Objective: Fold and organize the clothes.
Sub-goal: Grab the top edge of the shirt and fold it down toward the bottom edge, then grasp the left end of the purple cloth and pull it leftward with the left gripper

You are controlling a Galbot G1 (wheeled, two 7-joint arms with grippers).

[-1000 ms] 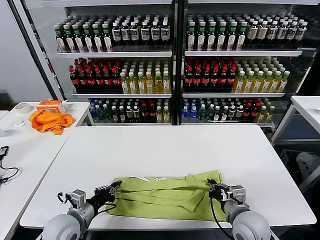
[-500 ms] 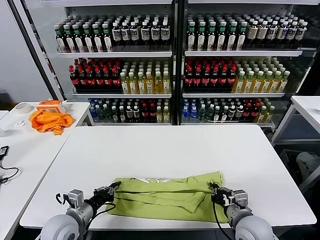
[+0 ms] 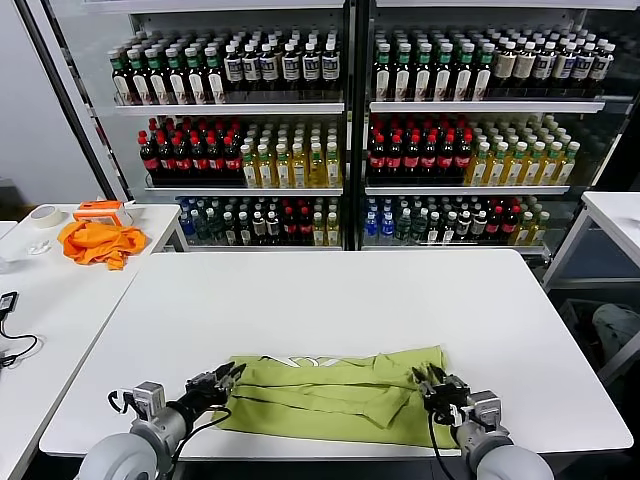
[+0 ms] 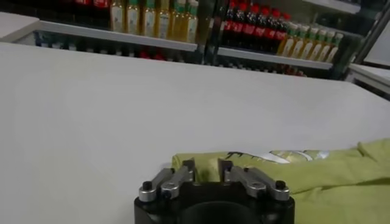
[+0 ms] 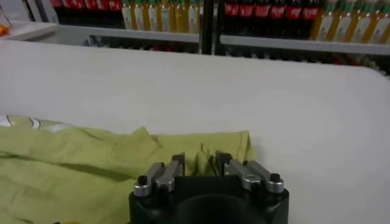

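Both grippers have let go since the earlier frame: the left gripper (image 3: 232, 375) and right gripper (image 3: 427, 378) now stand with jaws spread and nothing between them, each just off an end of the T-shirt (image 3: 335, 395). It lies flattened in a long folded band along the near edge of the white table (image 3: 330, 300), print (image 3: 300, 359) peeking out at its far hem. Soft, light and limp, it should be pinched at the end corners, through all layers, or the fold will probably slip.

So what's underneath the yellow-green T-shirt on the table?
The yellow-green T-shirt lies folded flat on the white table; only tabletop shows around it. Anything under the fabric is covered.
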